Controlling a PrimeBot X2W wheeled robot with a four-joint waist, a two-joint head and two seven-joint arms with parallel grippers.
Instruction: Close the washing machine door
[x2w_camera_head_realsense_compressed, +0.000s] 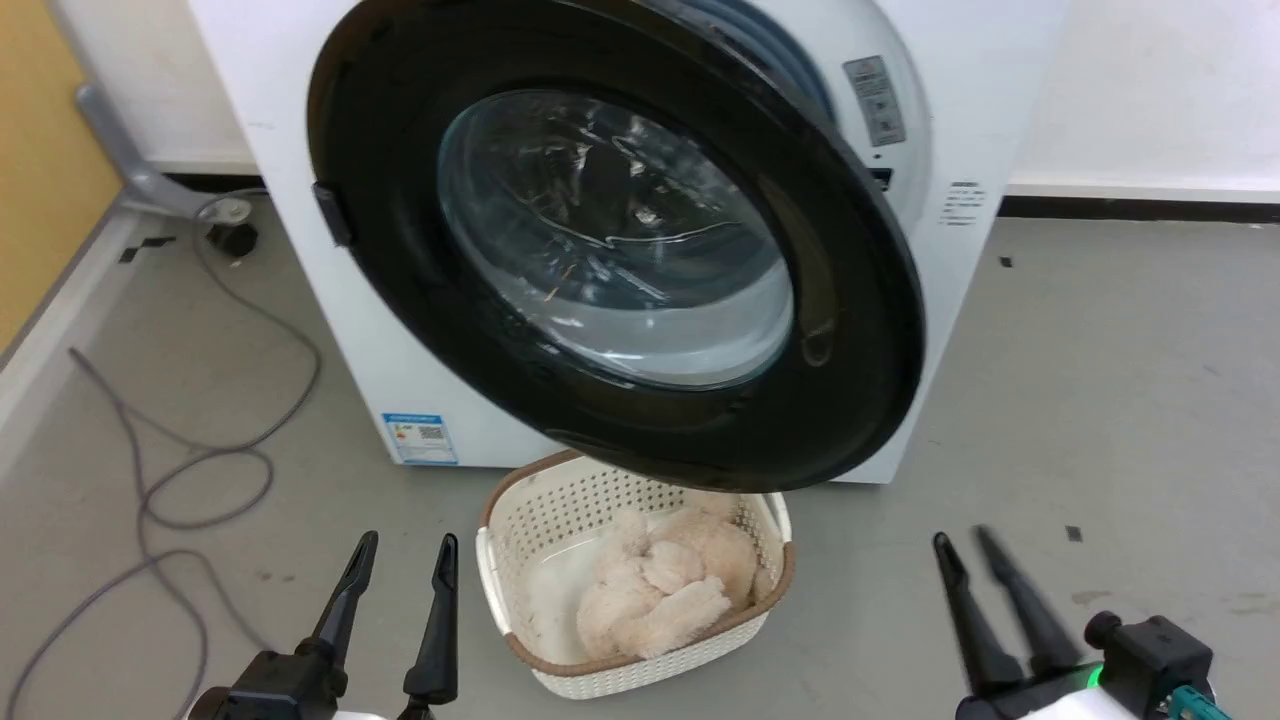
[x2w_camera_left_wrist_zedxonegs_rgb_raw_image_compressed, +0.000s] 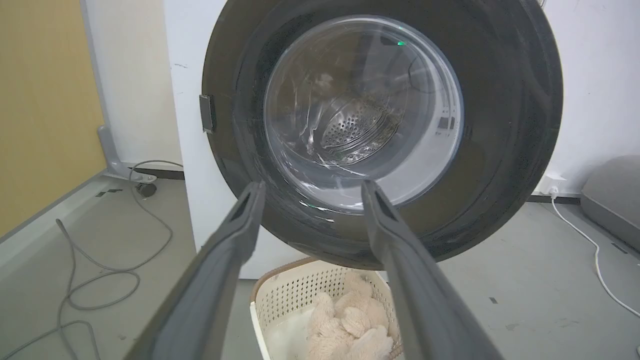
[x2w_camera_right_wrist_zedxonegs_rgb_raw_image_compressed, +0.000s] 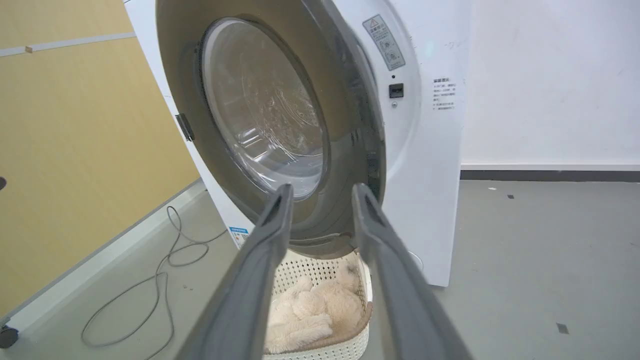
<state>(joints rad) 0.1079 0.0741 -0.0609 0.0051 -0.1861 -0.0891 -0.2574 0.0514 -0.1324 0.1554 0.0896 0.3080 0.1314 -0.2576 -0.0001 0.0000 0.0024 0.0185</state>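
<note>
Left gripper (x2w_camera_head_realsense_compressed: 410, 540) is seen at 7 o'clock in the head view, fingers parted, nothing held. A loose cable (x2w_camera_head_realsense_compressed: 200, 470) is strewn on the floor at 8. The washing machine door (x2w_camera_head_realsense_compressed: 620, 240) is hung ajar across 12, glass facing out, with a gap left along its 3 o'clock edge against the washing machine (x2w_camera_head_realsense_compressed: 1000, 90). The laundry basket (x2w_camera_head_realsense_compressed: 490, 560), loaded with a fluffy toy (x2w_camera_head_realsense_compressed: 660, 590), is parked at 6, right under the door's lower rim. Right gripper (x2w_camera_head_realsense_compressed: 962, 538) is seen at 5, also parted, empty and blurred. The door is touched by neither.

Risks, as judged:
- A push placed on the bulging glass is likely deflected sideways, so the black rim is preferred.
- A fingertip near the 3 o'clock gap could be pinched.
- With a weak push, the latch may not be caught.
- The basket could be clipped by a low arm.
</note>
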